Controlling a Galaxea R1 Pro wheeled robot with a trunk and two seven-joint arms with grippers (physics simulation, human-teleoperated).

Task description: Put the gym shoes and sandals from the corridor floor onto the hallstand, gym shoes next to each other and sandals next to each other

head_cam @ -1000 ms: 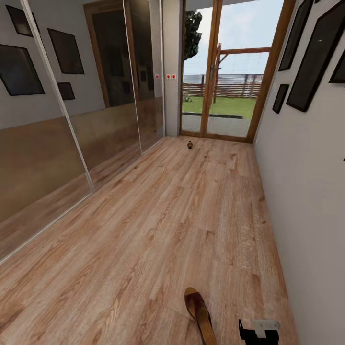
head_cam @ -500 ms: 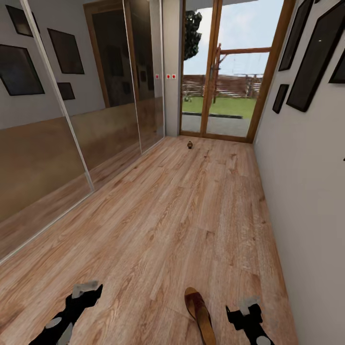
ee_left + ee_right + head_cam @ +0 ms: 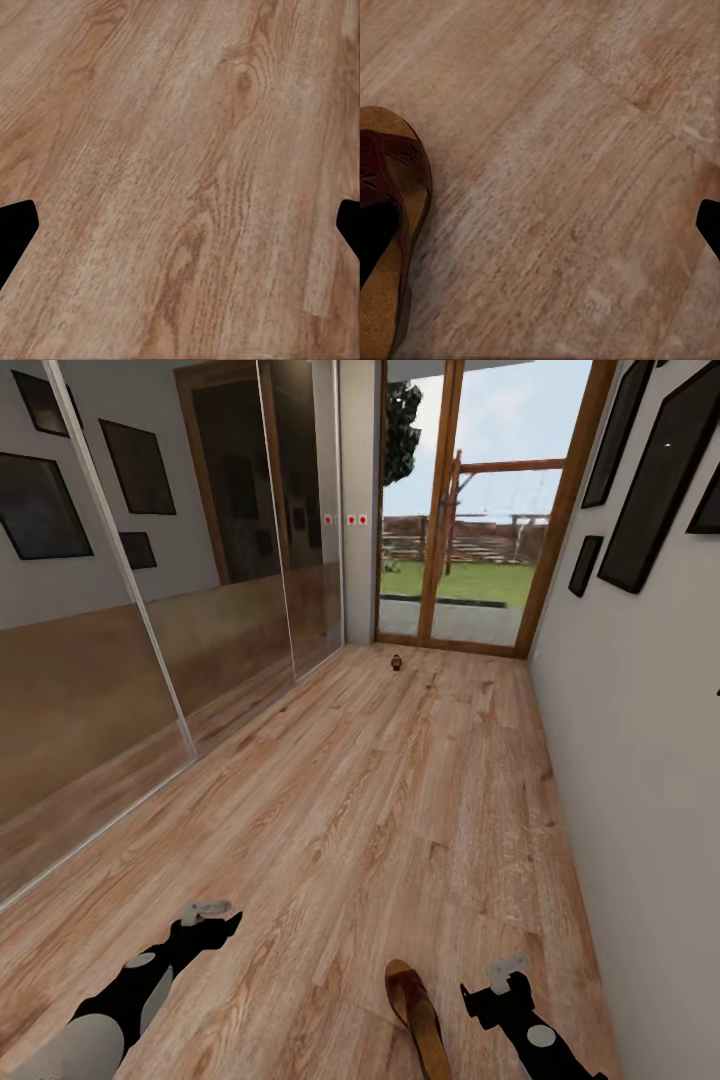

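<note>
One reddish-brown sandal lies on the wood-plank corridor floor near the bottom of the head view, toe pointing away from me. My right gripper hovers just right of it, open; in the right wrist view the sandal sits beside one finger, outside the open gap. My left gripper hangs open over bare floor to the sandal's left, with only planks between its fingers. The gym shoes and the hallstand are out of view.
A small dark object sits on the floor far ahead, near the glass door. Mirrored sliding doors line the left side. A white wall with dark frames runs close along the right.
Both arms have risen into the head view. The left arm came in and reached forward. The right gripper moved up and left, closer to the sandal. The sandal has not moved.
</note>
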